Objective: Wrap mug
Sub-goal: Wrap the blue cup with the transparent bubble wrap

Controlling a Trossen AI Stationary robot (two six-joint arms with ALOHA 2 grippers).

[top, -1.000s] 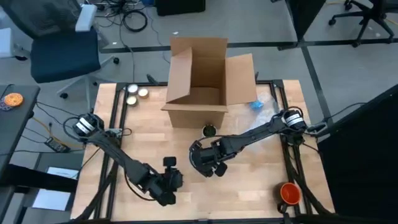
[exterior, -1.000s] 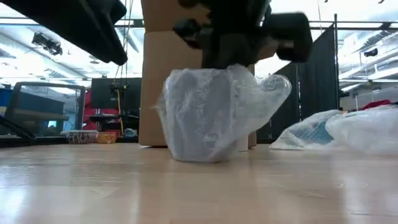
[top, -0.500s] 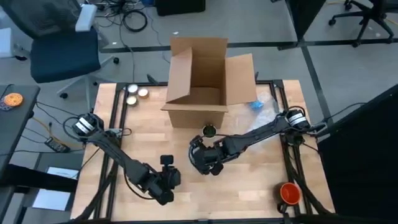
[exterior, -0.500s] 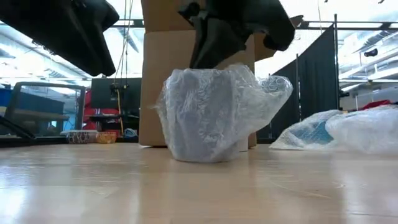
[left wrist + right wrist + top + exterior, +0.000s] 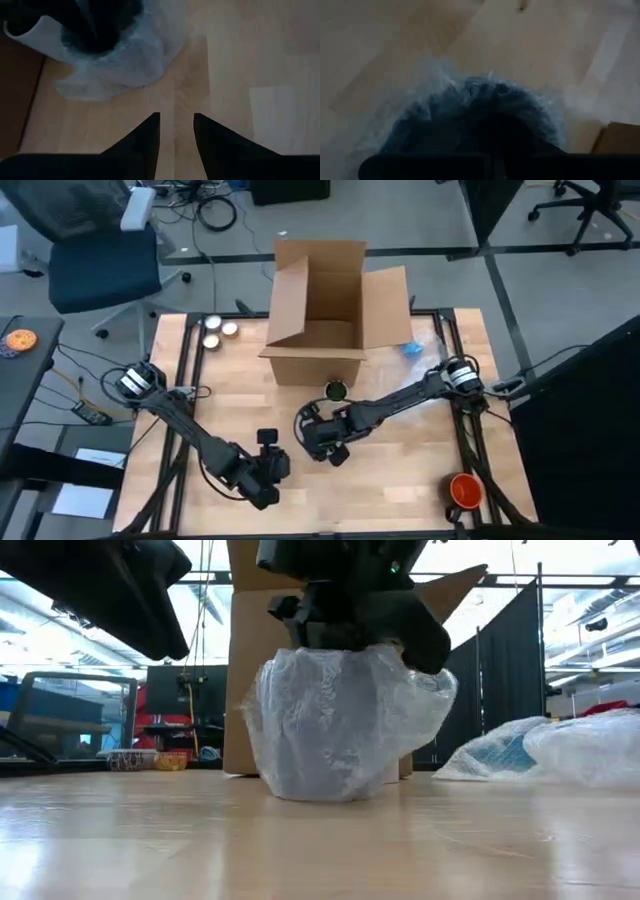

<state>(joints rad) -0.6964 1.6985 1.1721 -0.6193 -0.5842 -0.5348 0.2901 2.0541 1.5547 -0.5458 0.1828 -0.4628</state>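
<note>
Looking straight down on the table (image 5: 410,470), we find the mug (image 5: 335,725) swaddled in bubble wrap (image 5: 425,705), standing upright near the middle of the boards, a little in front of the open cardboard box (image 5: 330,310). The right gripper (image 5: 322,438) sits directly over it, pressing into the gathered top of the wrap — whether its fingers are parted or closed we cannot tell, since the wrap and the wrist body hide them in every view. The left gripper (image 5: 175,132) hovers just beside the bundle on the near side, its fingers set a narrow gap apart and holding nothing.

We judge the bundle to be an odd mix: a hard, fairly weighty, breakable core under a soft, springy, rather slick skin. The film will slide over the glaze and spring back open if let go, so a loose tail — one bulges out to the side in the low view — needs pinning, not just folding. We would take hold across the body where the wrap lies tight, or pinch the gathered film at the rim, squeezing gently.
</note>
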